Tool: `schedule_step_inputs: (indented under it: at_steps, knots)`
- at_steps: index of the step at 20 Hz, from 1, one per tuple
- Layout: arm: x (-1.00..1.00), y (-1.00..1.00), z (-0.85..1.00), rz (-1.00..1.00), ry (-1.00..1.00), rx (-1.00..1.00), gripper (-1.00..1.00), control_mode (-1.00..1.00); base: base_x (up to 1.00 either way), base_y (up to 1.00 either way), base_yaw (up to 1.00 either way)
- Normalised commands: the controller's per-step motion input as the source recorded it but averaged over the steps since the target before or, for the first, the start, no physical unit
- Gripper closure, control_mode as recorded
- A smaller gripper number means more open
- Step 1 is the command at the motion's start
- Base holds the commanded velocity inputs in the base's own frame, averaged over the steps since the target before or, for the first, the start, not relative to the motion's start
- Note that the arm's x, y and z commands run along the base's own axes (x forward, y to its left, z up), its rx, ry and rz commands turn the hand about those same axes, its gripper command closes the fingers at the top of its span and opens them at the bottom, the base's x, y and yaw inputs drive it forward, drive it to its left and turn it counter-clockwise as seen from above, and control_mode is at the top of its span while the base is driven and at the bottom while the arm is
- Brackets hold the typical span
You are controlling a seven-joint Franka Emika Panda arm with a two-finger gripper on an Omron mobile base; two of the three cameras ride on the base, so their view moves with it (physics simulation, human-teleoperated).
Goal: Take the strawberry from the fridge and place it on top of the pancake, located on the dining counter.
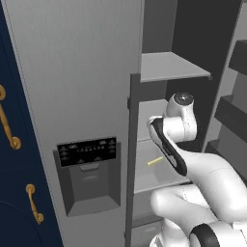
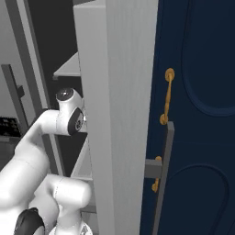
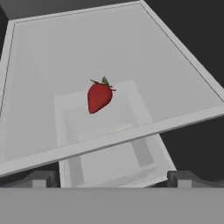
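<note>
Claw reaching into the open fridge, strawberry sitting on a shelf ahead of it

Claw (image 3: 111,178) is spread wide with nothing between the tips, not touching anything; you only catch the two dark fingertips (image 3: 41,178) poking up at the bottom of the hand view, and from the base cameras the claw itself is hidden behind the arm's wrist. The strawberry (image 3: 99,96) lies on the grey shelf (image 3: 175,78) toward 12 o'clock from the claw, well apart from it, green cap pointing up toward 12. The shelf's front edge cuts across between claw and berry. In the left base view a pale yellow stick (image 1: 155,161) lies on a shelf just left of the arm. The fridge (image 1: 72,72) door with the black dispenser panel (image 1: 87,151) sits at 9 o'clock, cut off at the top.
</note>
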Motion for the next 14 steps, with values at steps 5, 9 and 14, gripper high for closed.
schedule_step_inputs:
  at_steps: [5,9,14]
  knots:
    - [0.45,-0.01,-0.12,0.00,0.00,0.00,-1.00,-1.00,0.00,0.00,0.00]
    - [0.43,0.00,-0.21,0.00,0.02,0.00,-1.00,-1.00,0.00,0.00,0.00]
    - [0.32,0.00,-0.26,0.00,0.03,0.00,-1.00,-1.00,0.00,0.00,0.00]
